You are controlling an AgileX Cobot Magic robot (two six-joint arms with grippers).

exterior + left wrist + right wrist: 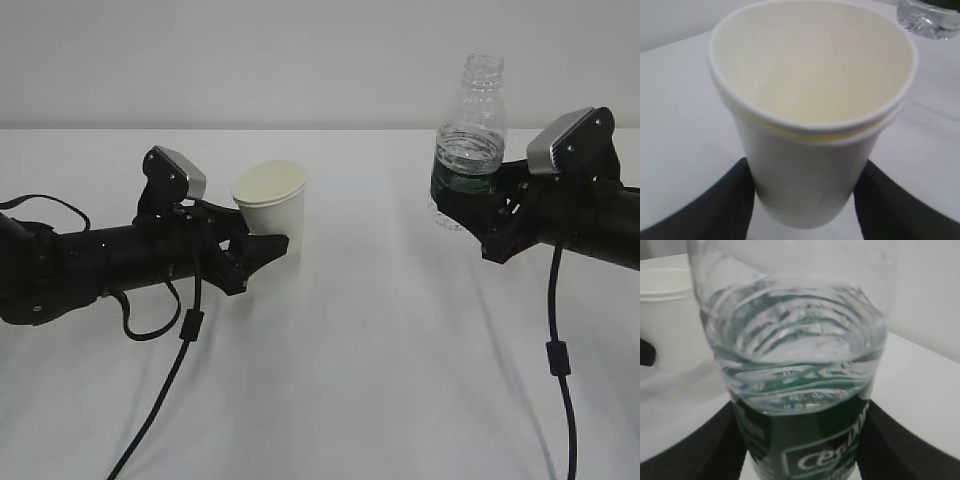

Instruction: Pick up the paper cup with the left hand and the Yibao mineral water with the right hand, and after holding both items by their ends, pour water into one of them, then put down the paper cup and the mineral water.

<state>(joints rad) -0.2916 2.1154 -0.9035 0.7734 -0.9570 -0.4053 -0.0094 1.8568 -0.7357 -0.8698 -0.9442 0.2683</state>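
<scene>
Exterior view. Cup: white paper, upright, slightly tilted, left of centre above the white desk; it is lifted off the desk. Left hand: low and near level, fingers closed around the cup's lower body, leaving the mouth free to receive. Bottle: clear, uncapped, green label, well apart from the cup on the right. It appears raised off the desk. Right hand: fingers closed on the label band, low on the bottle, so the neck stays clear for tipping.

Left wrist view. Cup: cream inside, looks empty. Fingers press both flanks near the base. A second rim line below the first suggests two nested cups; uncertain.

Right wrist view. Bottle: water stands just above the label, rippled surface. Fingers bracket the label on both sides. Cup: visible beyond, at left.

Judgement: both items held; pouring not yet begun.
</scene>
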